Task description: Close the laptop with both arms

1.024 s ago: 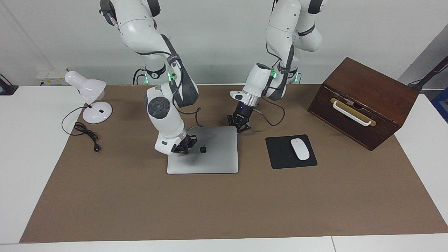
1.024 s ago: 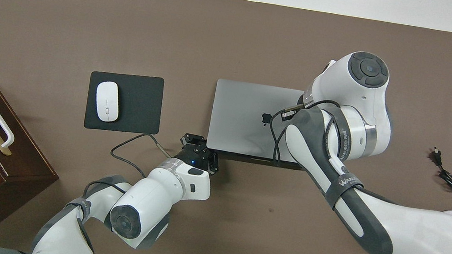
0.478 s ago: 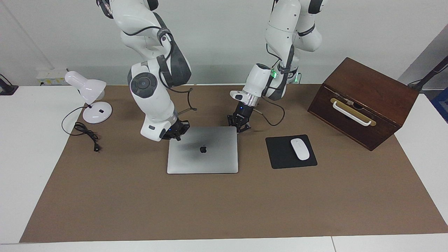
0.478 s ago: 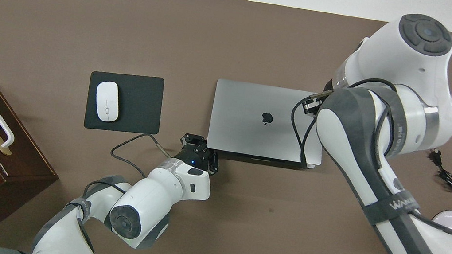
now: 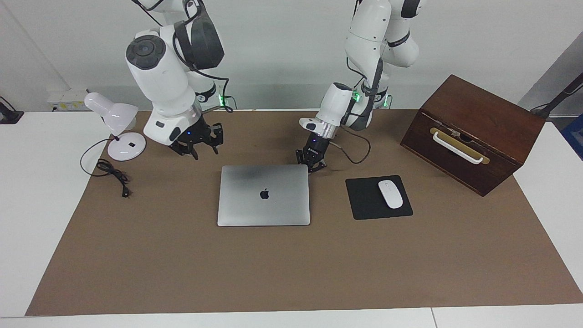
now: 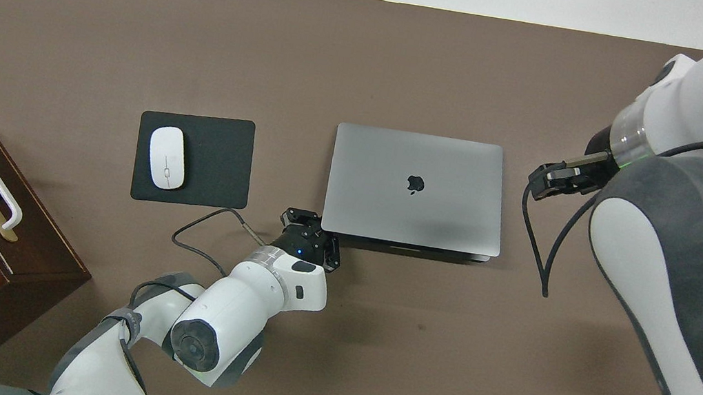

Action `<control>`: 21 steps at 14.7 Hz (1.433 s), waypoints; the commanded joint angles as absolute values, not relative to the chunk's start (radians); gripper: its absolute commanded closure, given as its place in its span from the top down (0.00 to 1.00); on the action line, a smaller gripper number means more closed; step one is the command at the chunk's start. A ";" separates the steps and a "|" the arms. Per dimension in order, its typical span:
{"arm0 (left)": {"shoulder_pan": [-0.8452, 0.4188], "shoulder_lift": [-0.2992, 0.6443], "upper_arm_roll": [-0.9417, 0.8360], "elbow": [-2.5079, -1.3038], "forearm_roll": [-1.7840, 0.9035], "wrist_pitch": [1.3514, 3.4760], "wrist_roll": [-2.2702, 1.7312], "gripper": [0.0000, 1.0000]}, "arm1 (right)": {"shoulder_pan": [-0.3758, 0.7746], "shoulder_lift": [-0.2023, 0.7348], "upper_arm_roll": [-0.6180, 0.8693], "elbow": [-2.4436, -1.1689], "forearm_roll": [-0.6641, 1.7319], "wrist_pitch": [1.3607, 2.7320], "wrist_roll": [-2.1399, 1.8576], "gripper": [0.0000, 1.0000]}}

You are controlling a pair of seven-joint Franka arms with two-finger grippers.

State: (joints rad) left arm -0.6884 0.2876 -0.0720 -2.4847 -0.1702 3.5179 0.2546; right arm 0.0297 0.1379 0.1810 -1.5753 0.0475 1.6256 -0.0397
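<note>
While the laptop [image 5: 263, 195] lies shut and flat on the brown mat [image 5: 291, 273] covering the worktop [image 5: 36, 205], lid logo uppermost, neither gripper holds it. The left gripper [image 5: 311, 162] sits low at the laptop's corner nearest the robots, toward the left arm's end of the worktop; contact with that corner cannot be confirmed, but its fingers are together. The right gripper [image 5: 196, 145] hangs raised over bare mat between the laptop and the white desk lamp [image 5: 116, 125], clear of the lid, with its fingers spread apart and nothing between them. A black mouse pad [image 5: 378, 197] carrying a white mouse [image 5: 391, 194] lies beside the laptop toward the left arm's end. A dark wooden box [image 5: 473, 132] with a white handle stands near that end of the worktop.
</note>
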 commanded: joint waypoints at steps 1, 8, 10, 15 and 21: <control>-0.687 0.285 -0.066 -2.574 -0.195 3.485 0.259 0.00 | 0.015 0.109 0.189 -1.598 0.015 1.582 -0.017 1.00; -0.677 0.047 -0.064 -2.596 -0.195 3.145 0.259 0.00 | 0.028 0.086 0.152 -1.649 0.026 1.611 -0.023 1.00; -0.652 -0.038 -0.063 -2.594 -0.195 3.001 0.267 0.00 | 0.028 0.081 0.141 -1.654 0.026 1.614 -0.021 1.00; -0.608 -0.159 -0.057 -2.582 -0.195 2.786 0.259 0.00 | 0.014 0.061 0.077 -1.638 0.037 1.620 -0.020 1.00; -0.485 -0.276 -0.054 -2.467 -0.195 2.457 0.255 0.00 | 0.018 0.049 0.071 -1.638 0.025 1.621 -0.020 1.00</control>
